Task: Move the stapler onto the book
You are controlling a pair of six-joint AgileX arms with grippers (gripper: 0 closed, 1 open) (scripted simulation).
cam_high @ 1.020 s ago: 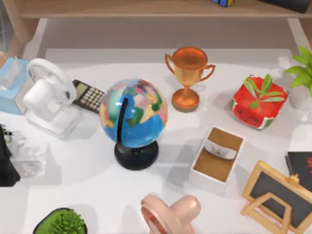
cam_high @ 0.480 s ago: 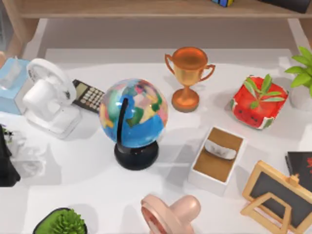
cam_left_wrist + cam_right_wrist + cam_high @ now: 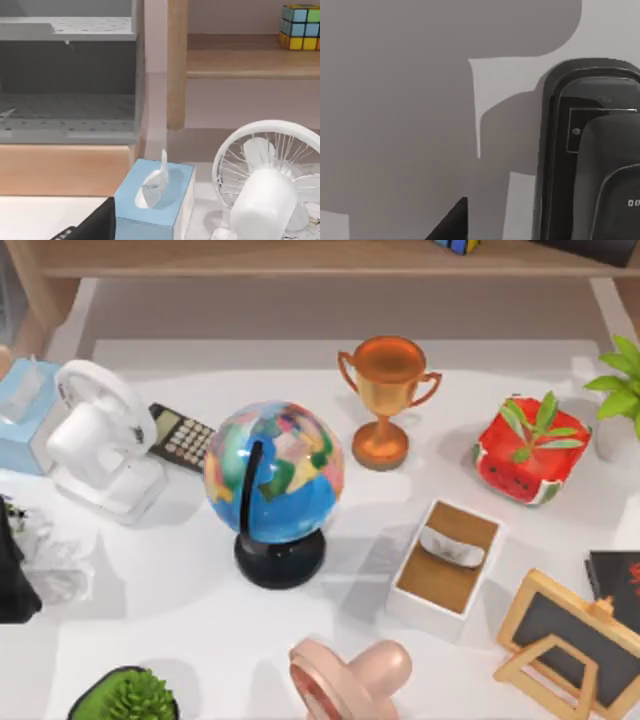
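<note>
A dark book (image 3: 618,588) with red marks on its cover lies at the table's right edge, partly cut off in the top view. In the right wrist view a long black object with a rounded end and a grey upper part, apparently the stapler (image 3: 592,160), lies on the white table close under the camera. A dark sliver of my right gripper (image 3: 451,221) shows beside it. My left arm (image 3: 12,570) sits at the table's left edge. A dark corner of my left gripper (image 3: 92,226) points toward a blue tissue box (image 3: 152,200).
A globe (image 3: 275,485) stands mid-table, with a bronze trophy (image 3: 385,400) behind it. A white fan (image 3: 100,440) and calculator (image 3: 180,437) are at left. A white tissue box (image 3: 445,565) with a brown top, red watermelon pot (image 3: 530,450), small chalkboard easel (image 3: 570,640), pink fan (image 3: 350,680) and potted plant (image 3: 130,695) crowd the rest.
</note>
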